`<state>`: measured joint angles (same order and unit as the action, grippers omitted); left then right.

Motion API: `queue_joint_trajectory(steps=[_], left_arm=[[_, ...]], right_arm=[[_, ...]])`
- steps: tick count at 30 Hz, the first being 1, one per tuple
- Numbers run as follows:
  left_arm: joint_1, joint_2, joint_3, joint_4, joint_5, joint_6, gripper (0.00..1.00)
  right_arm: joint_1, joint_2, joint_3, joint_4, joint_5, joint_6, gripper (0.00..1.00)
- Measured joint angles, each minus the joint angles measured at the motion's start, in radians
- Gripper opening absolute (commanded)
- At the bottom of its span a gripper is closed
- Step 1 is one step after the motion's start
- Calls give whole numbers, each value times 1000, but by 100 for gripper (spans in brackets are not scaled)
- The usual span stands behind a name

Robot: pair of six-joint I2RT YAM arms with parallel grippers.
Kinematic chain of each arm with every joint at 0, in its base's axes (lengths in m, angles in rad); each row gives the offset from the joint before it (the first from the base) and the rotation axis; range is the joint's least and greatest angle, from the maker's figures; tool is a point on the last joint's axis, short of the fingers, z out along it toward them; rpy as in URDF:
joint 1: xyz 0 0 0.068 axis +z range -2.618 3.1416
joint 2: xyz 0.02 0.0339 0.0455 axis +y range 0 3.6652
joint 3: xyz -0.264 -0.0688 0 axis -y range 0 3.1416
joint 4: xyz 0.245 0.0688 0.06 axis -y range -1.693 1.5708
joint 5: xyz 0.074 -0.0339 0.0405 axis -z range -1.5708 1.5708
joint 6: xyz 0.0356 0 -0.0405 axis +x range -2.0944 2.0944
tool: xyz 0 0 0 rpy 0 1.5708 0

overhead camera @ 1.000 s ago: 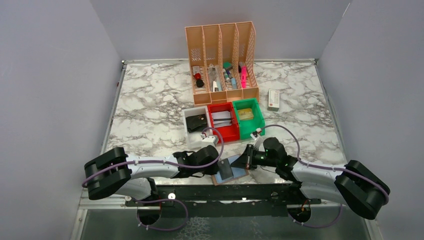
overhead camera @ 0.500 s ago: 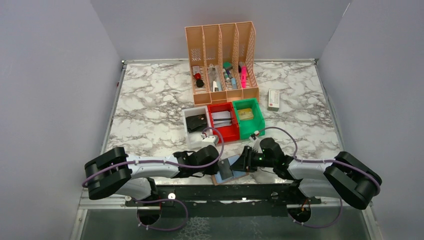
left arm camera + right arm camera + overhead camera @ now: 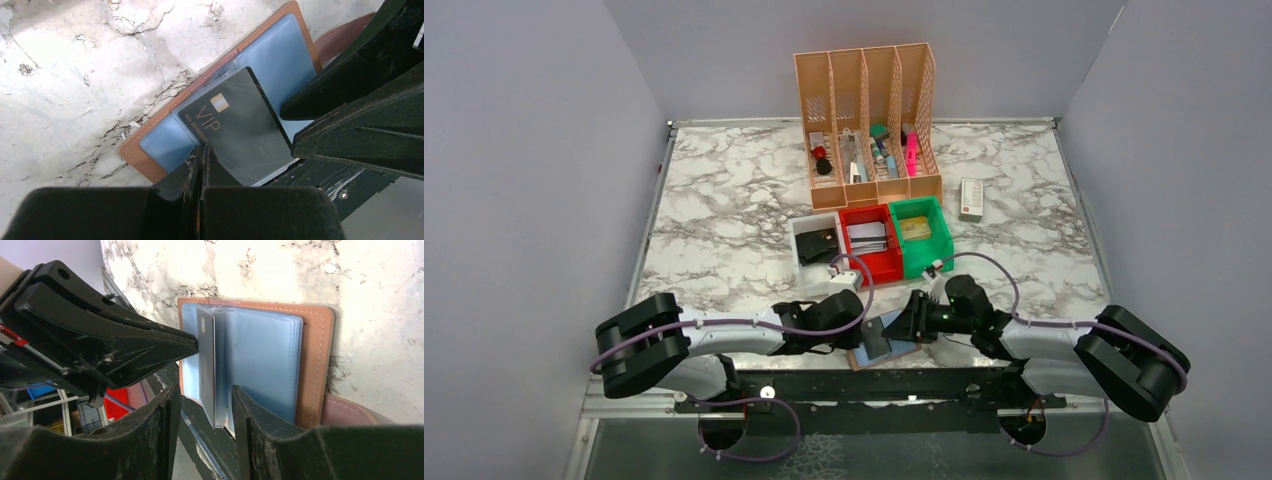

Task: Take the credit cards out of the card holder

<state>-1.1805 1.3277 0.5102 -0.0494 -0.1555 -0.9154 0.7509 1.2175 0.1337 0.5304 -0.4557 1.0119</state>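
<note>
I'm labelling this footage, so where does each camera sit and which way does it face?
Top external: above and behind, looking down on the table; left arm and right arm show.
Left wrist: looks down past the shut left claw at the VIP card.
Right wrist: low, looks through the open right claw at the card holder.
Both wrist views share the VIP card and card holder.

One left pincer (image 3: 200, 152), one right pincer (image 3: 202, 397); between them one card holder (image 3: 315, 355), one dark card (image 3: 240, 135); beyond them three bins (image 3: 894, 268), one rack (image 3: 864, 70), one box (image 3: 970, 199).

Pale grey arms (image 3: 724, 338), chunky black joints (image 3: 639, 345), looping purple cables (image 3: 989, 255).
</note>
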Motion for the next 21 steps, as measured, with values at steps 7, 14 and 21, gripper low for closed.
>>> queue_joint_trajectory(steps=[7, 14, 21], left_arm=[[0, 0, 0, 0, 0, 0, 0], [0, 0, 0, 0, 0, 0, 0], [-2, -2, -2, 1, 0, -1, 0]], right_arm=[[0, 16, 0, 23, -29, 0, 32], [0, 77, 0, 87, -68, 12, 14], [0, 85, 0, 121, -82, 21, 3]])
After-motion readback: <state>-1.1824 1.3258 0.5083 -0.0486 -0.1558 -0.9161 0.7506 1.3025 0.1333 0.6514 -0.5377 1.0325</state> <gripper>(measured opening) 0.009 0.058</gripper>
